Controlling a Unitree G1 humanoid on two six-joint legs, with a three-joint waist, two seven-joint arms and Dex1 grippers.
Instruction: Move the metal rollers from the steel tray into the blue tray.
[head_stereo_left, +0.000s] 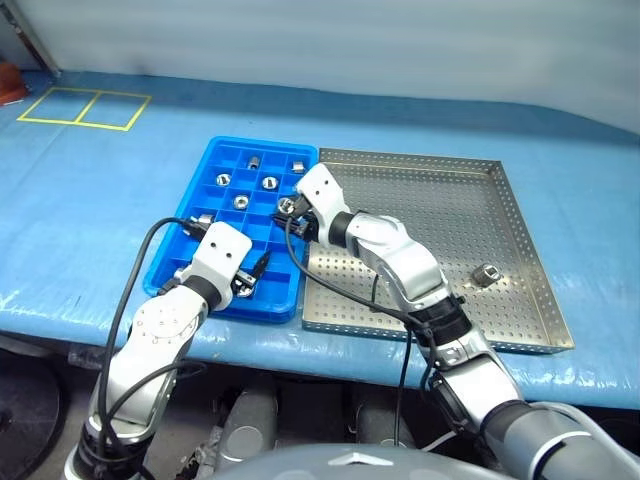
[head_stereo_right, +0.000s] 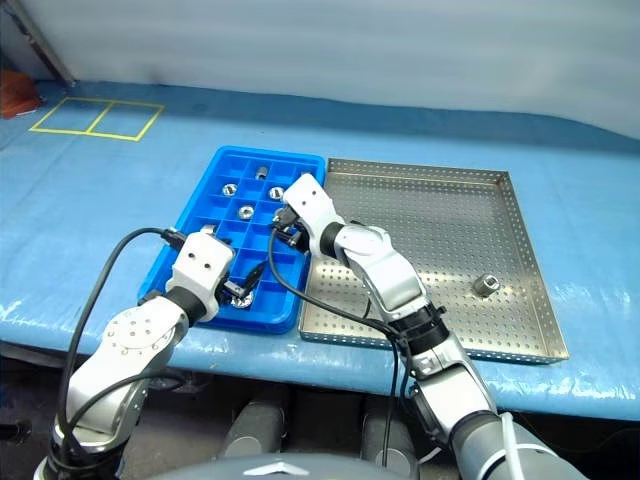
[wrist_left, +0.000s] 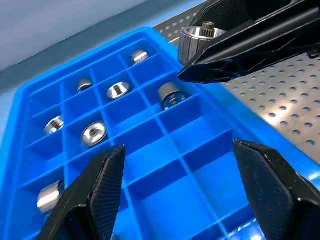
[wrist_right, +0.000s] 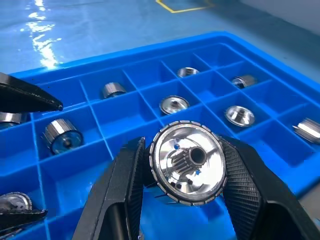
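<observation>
The right gripper (wrist_right: 187, 172) clamps 1 roller (wrist_right: 188, 162) over the blue tray (head_stereo_left: 170, 255); it should lower into an empty cell before releasing. The left gripper (wrist_left: 185, 185) hangs open. 1 roller (head_stereo_left: 486, 274) remains at 4 o'clock in the steel tray (head_stereo_left: 530, 250).

looks like a workshop or a robot test cell in a factory-type space, not a home. a long bench (head_stereo_left: 90, 250) is covered in glossy blue sheeting, with yellow tape (head_stereo_left: 82, 107) marking out squares on it, the sort of layout marks you see in industrial stations. on top sit a perforated steel tray (head_stereo_left: 520, 215) and a blue tray (head_stereo_left: 222, 152) divided into little parts compartments holding machined metal rollers (wrist_right: 173, 104). a plain pale wall (head_stereo_left: 350, 45) runs behind the bench.
</observation>
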